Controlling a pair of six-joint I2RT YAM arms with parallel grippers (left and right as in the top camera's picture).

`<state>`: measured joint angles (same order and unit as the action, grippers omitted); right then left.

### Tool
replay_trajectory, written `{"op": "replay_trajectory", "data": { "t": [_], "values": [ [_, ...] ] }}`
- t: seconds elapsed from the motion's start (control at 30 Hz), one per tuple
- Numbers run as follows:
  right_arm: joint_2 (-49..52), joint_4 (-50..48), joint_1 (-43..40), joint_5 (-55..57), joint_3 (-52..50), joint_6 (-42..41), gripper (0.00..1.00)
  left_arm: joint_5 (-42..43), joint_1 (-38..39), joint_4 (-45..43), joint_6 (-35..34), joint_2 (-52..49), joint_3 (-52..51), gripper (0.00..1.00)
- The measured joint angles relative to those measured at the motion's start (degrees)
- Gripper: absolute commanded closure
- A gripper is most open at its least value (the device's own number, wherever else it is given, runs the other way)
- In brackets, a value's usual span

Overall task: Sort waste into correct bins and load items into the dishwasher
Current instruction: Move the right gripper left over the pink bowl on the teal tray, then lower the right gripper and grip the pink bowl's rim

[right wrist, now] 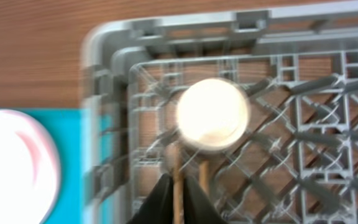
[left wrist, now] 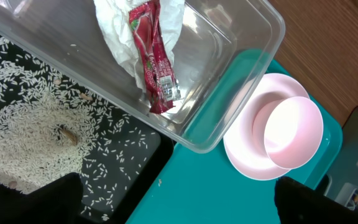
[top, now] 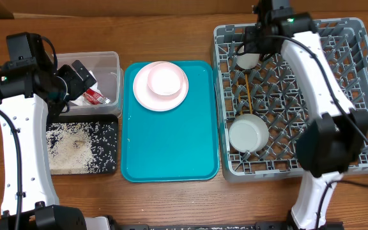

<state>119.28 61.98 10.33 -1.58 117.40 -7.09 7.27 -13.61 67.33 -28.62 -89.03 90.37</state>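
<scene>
The packet (left wrist: 153, 59) lies on the napkin (left wrist: 120, 28) inside the tub (top: 110, 61) at the far left, and just near of it the rice (left wrist: 23, 118) is spread over the black tray (top: 110, 124). Right of both, the teal tray (top: 171, 147) carries the plate (top: 142, 96) with a bowl (top: 165, 80) on it at its far end. In the rack (top: 225, 96) on the right, the cup (top: 248, 61) sits in the far left corner, the chopsticks (top: 249, 92) lie just near of it, and a second bowl (top: 248, 133) rests at the near left. The left end effector (top: 75, 73) hangs released, fingers wide, over the tub. The right end effector (right wrist: 179, 202) is clenched above the chopsticks by the cup; whether it touches them cannot be told. Everything stands on the wooden surface (top: 171, 204).
</scene>
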Motion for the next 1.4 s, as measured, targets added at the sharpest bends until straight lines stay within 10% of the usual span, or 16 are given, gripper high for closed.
{"op": "replay_trajectory", "data": {
  "t": [0.33, 0.77, 1.4],
  "values": [
    [-6.1, 11.2, 8.6, -13.0, 2.1, -1.0, 0.79, 0.0, 0.0, 0.0, 0.0, 0.0, 0.0, 0.00],
    [-2.1, -0.9, 30.6, -6.8, 2.1, -0.2, 0.60, 0.0, 0.0, 0.0, 0.0, 0.0, 0.0, 0.00],
    [13.4, -12.2, 35.1, 6.6, 2.1, 11.7, 0.55, 0.0, 0.0, 0.0, 0.0, 0.0, 0.0, 0.00]
  ]
}}
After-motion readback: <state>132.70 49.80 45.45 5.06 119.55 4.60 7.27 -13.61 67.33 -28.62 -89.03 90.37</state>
